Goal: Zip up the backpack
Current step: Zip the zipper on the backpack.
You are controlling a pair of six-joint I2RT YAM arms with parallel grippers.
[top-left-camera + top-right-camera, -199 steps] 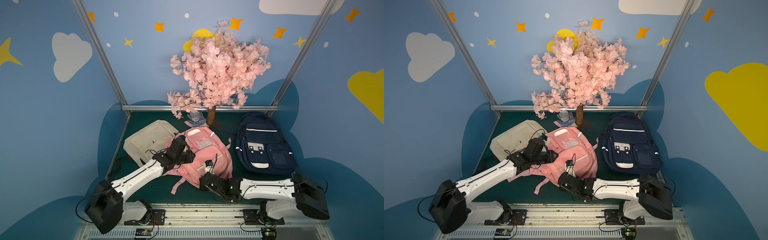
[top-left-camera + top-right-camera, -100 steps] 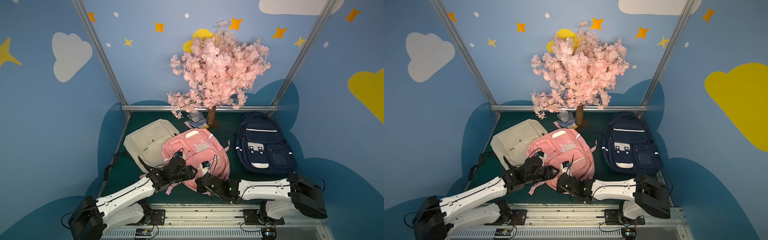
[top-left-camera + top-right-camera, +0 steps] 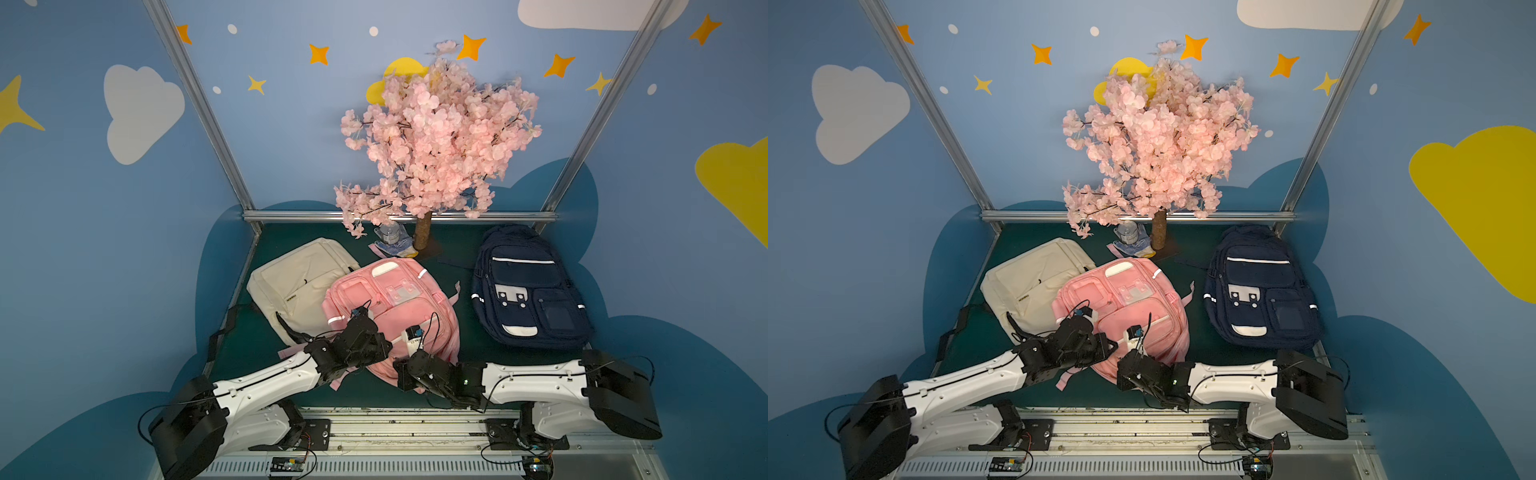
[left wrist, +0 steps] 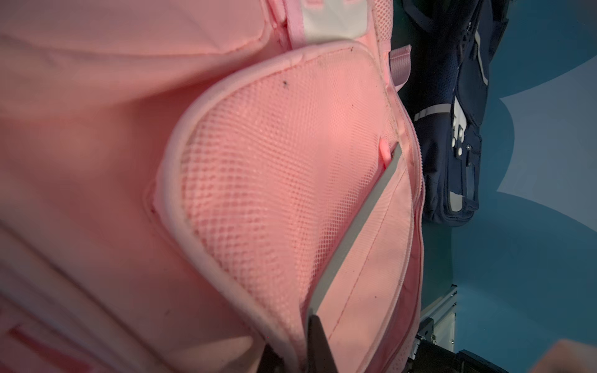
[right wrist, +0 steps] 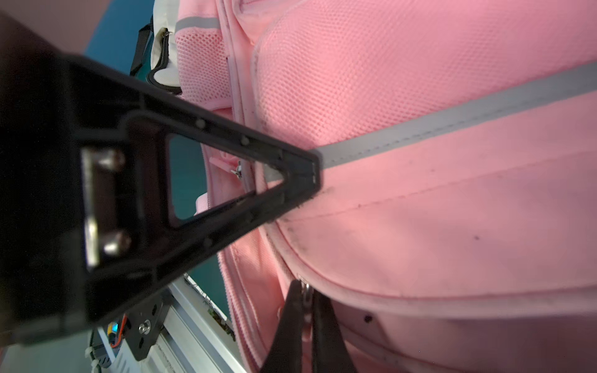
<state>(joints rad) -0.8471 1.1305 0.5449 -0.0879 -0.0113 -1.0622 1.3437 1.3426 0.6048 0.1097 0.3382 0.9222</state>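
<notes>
Pink nylon and mesh, soft and slack: the pink backpack [image 3: 399,299] lies front-up in the middle of the green table [image 3: 465,345], between a cream backpack [image 3: 299,278] and a navy backpack [image 3: 528,291], its near end towards both arms. The right gripper [image 5: 305,310] is closed to a thin pinch on a small metal zipper pull [image 5: 306,290] just under the piped rim of the front pocket. The left gripper [image 5: 315,176] is closed on the bag's cloth where the grey reflective strip [image 5: 452,119] ends, beside the mesh pocket [image 4: 274,177]; the left wrist view shows the pocket's pale piping caught between its dark tips.

The bag looks light, with nothing stiff in it, so it will likely bunch and drag along with the slider unless one side is anchored. The piping and seams seem the firmest places to hold, better than the open mesh, which may stretch or snag. The pull is hard, smooth and tiny, so a shallow pinch could slip off. It wants a hold deep on the tab and a draw along the line of the teeth, with the cloth kept taut behind it. How much of the zip stands open cannot be told from these views.
</notes>
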